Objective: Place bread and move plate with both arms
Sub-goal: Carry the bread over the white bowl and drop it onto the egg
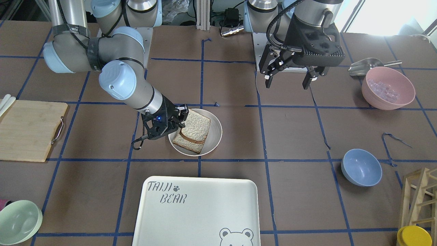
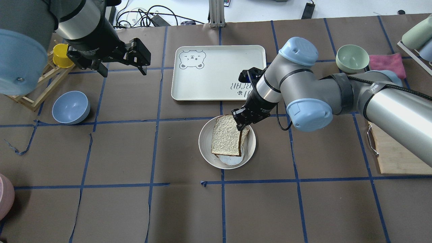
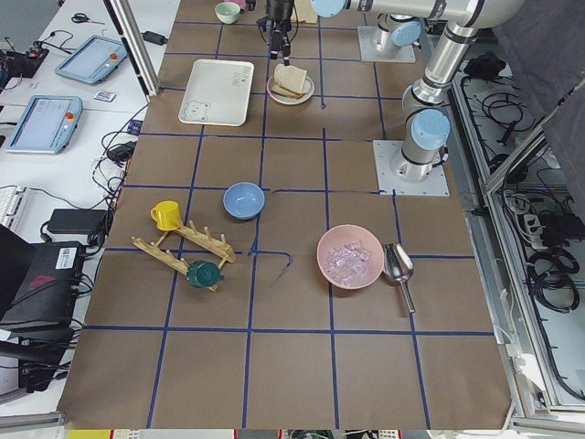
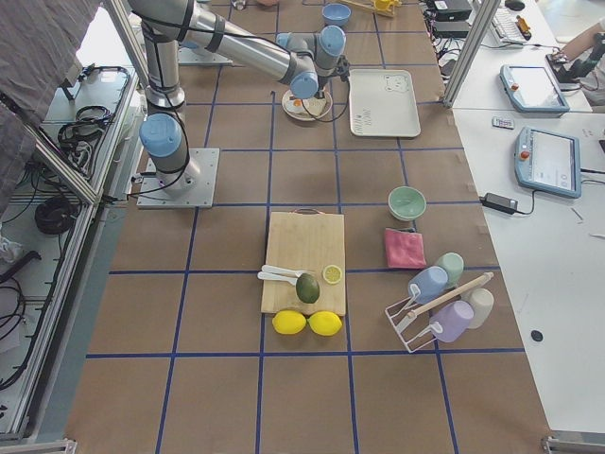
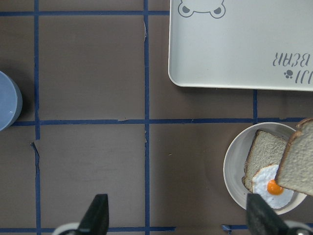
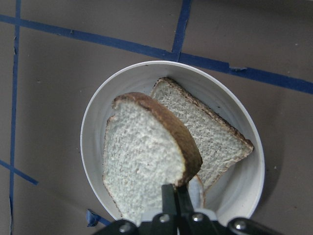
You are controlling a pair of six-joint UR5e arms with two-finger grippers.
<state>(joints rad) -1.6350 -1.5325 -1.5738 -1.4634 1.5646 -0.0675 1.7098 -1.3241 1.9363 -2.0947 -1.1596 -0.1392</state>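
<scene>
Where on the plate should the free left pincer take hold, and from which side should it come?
Probably the raised rim of the plate, on its bare edge nearest the left pincer, coming down from above with one finger inside. That edge is uncovered; the right pincer holds the bread over the other side.

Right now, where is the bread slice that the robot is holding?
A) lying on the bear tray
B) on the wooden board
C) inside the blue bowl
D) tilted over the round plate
D: the jaws of the right arm pinch the bread by its crust, tilted over the plate, above the egg slice.
</scene>
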